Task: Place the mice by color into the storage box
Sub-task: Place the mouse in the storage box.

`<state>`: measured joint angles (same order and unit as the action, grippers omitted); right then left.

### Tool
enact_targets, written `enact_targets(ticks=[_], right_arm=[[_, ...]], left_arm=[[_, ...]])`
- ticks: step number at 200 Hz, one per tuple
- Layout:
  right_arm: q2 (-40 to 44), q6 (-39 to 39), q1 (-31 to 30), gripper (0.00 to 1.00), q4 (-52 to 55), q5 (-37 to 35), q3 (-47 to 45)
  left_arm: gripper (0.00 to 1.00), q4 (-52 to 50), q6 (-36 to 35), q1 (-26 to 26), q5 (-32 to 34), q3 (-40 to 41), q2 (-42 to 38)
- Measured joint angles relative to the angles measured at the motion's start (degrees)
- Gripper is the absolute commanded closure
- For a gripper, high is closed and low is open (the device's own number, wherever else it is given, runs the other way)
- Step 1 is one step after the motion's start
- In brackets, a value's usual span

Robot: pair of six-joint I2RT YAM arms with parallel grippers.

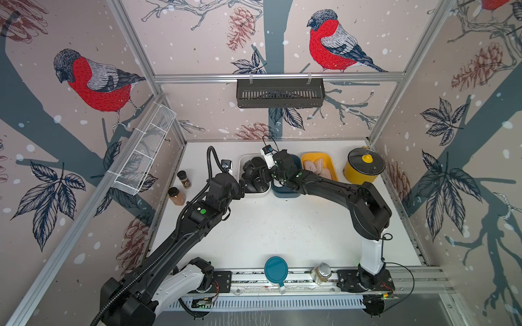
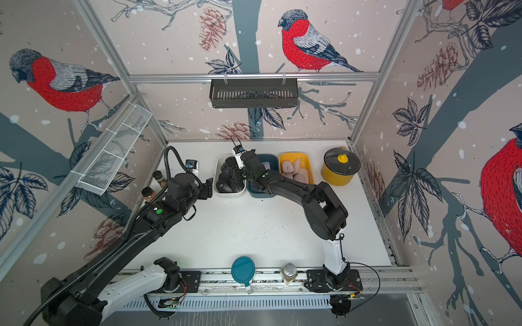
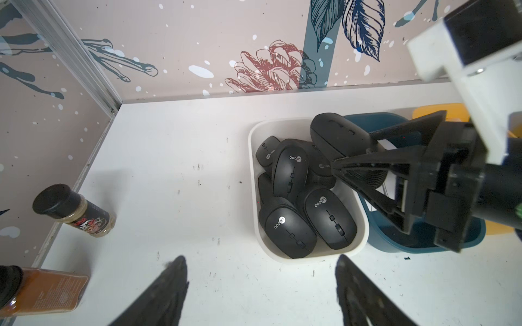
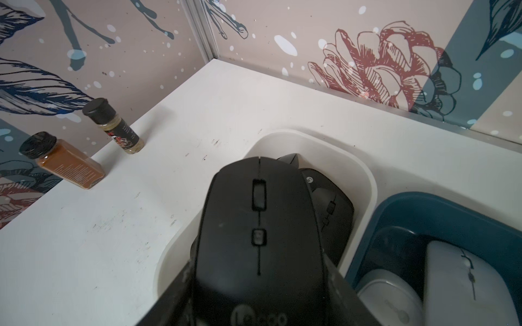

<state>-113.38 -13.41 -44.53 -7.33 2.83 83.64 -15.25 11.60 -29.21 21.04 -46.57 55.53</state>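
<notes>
Black plastic fills my right fingers point(image 3: 353, 151): they are clenched on a black mouse point(image 4: 260, 231), pinching it by its sides with the wheel and buttons turned up toward my wrist. That mouse hangs tilted over the far right corner of the white box point(image 3: 252, 169). I cannot tell whether it touches the pile below. Under it, the white box holds a heap of black mice point(image 3: 291, 175), several lying on top of one another with their logos showing.

Just right of the white box, and touching it, stands the blue box point(image 4: 423, 203), with two white mice point(image 4: 466, 276) lying side by side in it. Right of that is the yellow box point(image 1: 330, 161), which holds the pink mice point(image 1: 317, 168). The three boxes form a row along the far part of the surface point(image 1: 282, 225).

My left fingers point(image 2: 207, 188) are spread apart and hold nothing, just left of the white box above bare surface.

Further right, past the yellow box, a yellow pot point(image 1: 364, 166) stands with its lid on. At the far left edge two spice jars point(image 3: 76, 210) stand upright near each other. Along the near edge sit a teal lid point(image 1: 276, 269) and a small glass jar point(image 1: 321, 272), well apart from the boxes.
</notes>
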Motion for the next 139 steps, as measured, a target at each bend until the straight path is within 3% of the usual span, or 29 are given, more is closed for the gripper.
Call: enact_targets(ticks=[139], right_arm=[[-7.9,-5.6,3.3,0.48,1.3,-2.8,5.3]], left_arm=[[0.19,1.3,3.1,4.1,-3.1,1.4,-1.1]])
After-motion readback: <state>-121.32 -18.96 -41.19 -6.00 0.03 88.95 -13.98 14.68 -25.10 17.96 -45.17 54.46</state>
